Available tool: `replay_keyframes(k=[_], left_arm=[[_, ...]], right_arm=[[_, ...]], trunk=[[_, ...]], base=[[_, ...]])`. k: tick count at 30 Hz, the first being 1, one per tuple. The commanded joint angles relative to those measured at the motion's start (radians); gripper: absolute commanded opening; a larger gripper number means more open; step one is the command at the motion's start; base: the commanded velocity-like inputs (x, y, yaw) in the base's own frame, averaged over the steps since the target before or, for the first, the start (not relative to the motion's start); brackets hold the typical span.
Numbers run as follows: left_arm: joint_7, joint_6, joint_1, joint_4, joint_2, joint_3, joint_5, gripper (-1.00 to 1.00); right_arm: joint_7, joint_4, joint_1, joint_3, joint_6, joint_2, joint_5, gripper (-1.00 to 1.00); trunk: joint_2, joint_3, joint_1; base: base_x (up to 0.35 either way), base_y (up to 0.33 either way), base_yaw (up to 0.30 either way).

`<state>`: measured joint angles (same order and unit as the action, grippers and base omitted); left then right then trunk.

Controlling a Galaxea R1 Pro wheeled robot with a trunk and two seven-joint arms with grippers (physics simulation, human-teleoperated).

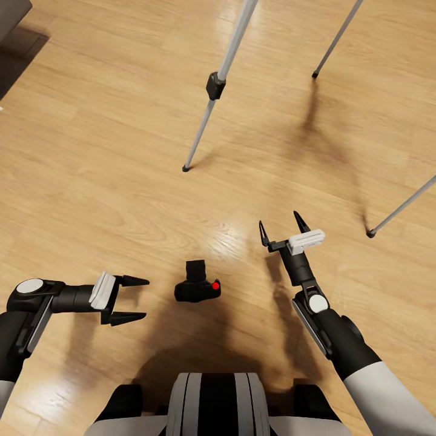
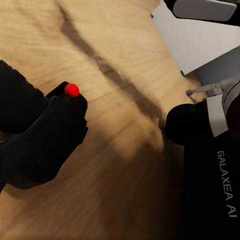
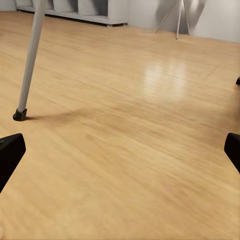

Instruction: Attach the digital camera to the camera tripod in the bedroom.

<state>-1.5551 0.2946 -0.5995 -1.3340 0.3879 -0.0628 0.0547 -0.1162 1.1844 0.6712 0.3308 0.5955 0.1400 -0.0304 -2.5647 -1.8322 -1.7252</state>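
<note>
The digital camera (image 1: 197, 286) lies on the light wood plank floor (image 1: 91, 181) just ahead of the robot's base, between the two arms, its red button (image 1: 215, 285) toward the right arm; bare floor surrounds it on every side; ahead stand three silver legs of the camera tripod (image 1: 225, 66), their black feet planted well apart from the digital camera, with open boards between them. The left gripper (image 1: 136, 298) hangs just beside the digital camera with its fingers (image 1: 128, 317) spread wide, holding nothing and apart from it; in the left wrist view the digital camera (image 2: 45, 140) shows close by. The right gripper (image 1: 281, 227) points toward the tripod legs, fingers (image 1: 301, 221) released and empty. In the right wrist view one tripod foot (image 3: 20, 115) rests on the floor, and pale shelving (image 3: 80, 10) lines the far wall.
</note>
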Motion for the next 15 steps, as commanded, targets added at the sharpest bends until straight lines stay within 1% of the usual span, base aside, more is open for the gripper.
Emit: replay_keyframes(k=[1, 10, 15], left_arm=[[-0.004, 0.011, 0.000, 0.000, 0.000, 0.000, 0.001, 1.00], [0.001, 0.004, 0.000, -0.002, -0.001, -0.001, 0.000, 1.00], [0.009, -0.002, 0.000, -0.012, -0.014, 0.000, -0.001, 1.00]], right_arm=[[-0.010, 0.000, 0.001, 0.004, 0.001, 0.001, -0.003, 1.00], [-0.010, 0.000, 0.001, 0.004, 0.000, 0.001, -0.003, 1.00], [-0.010, 0.000, 0.001, 0.005, -0.001, 0.001, -0.003, 1.00]], trunk=[[0.000, 0.000, 0.000], [-0.001, 0.000, -0.002], [-0.001, 0.000, -0.002]], base=[[0.000, 0.000, 0.000], [0.000, 0.000, 0.000], [0.000, 0.000, 0.000]])
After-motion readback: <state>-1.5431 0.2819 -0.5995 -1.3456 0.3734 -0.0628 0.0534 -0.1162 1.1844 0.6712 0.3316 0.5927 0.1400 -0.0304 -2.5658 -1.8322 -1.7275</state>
